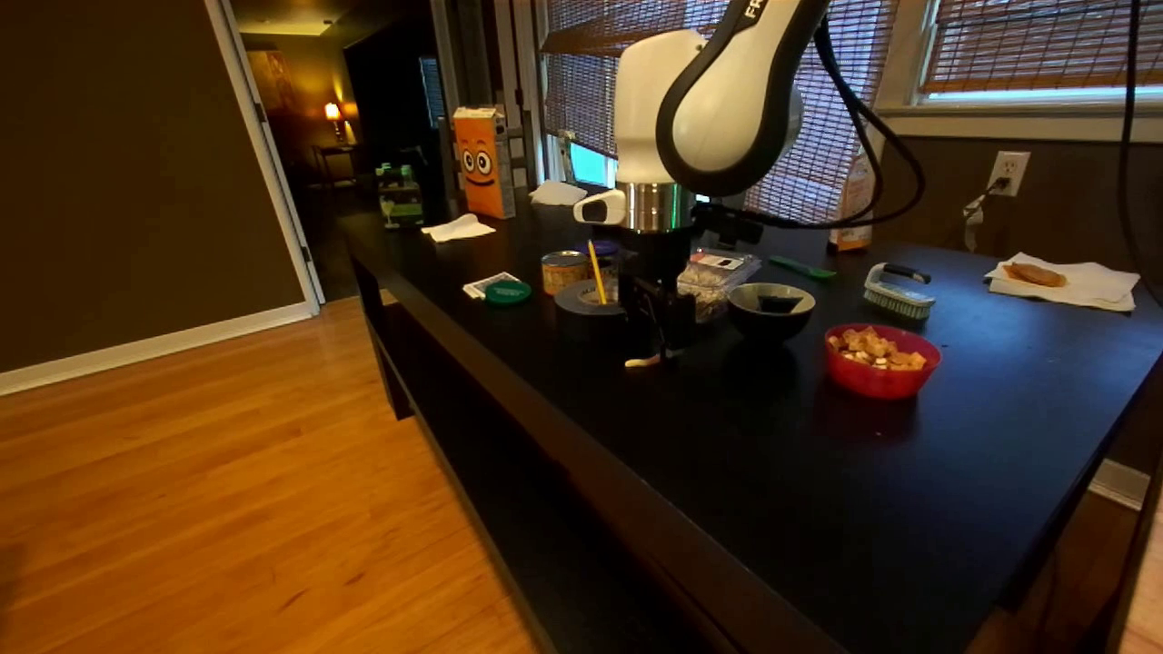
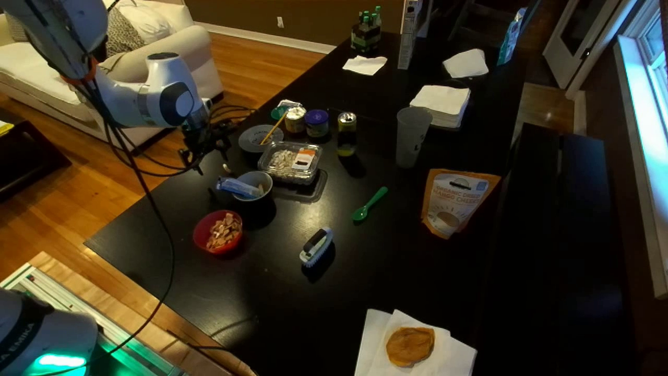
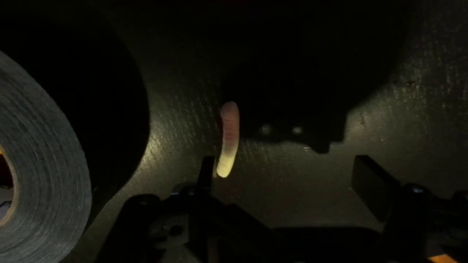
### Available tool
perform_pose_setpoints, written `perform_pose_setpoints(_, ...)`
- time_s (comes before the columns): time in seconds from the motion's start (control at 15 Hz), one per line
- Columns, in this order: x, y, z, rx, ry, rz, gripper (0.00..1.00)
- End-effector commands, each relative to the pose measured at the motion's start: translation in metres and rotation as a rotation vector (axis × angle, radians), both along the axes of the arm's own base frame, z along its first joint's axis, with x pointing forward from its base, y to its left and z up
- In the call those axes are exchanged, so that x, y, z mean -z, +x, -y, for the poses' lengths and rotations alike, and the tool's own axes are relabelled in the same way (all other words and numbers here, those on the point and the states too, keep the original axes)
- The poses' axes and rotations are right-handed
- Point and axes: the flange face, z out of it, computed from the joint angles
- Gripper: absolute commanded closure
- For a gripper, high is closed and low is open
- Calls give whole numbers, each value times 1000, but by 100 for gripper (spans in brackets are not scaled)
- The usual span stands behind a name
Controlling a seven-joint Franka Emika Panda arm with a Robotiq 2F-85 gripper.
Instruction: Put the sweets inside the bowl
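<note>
The sweet I see is a small pink and pale yellow gummy piece lying on the black table. It also shows in both exterior views. My gripper is open and low over the table; its left finger is close beside the yellow end of the sweet, and nothing is between the fingers' pads. The gripper also shows in both exterior views. A dark bowl with a pale inside stands near the gripper. In an exterior view the bowl holds a blue wrapper and small pale pieces.
A grey tape roll with a yellow pencil stands close to the gripper. A clear plastic box is behind the bowl. A red bowl of orange-brown pieces, a brush and a green spoon are nearby.
</note>
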Motion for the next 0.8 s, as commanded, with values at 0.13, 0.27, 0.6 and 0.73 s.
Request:
perform_pose_setpoints(0.13,8,14,8,13,12,14,51)
perform_pose_setpoints(0.27,9,17,10,16,10,11,64)
perform_pose_setpoints(0.6,8,23,12,20,6,8,63)
perform_pose_setpoints(0.73,11,24,12,21,6,1,63)
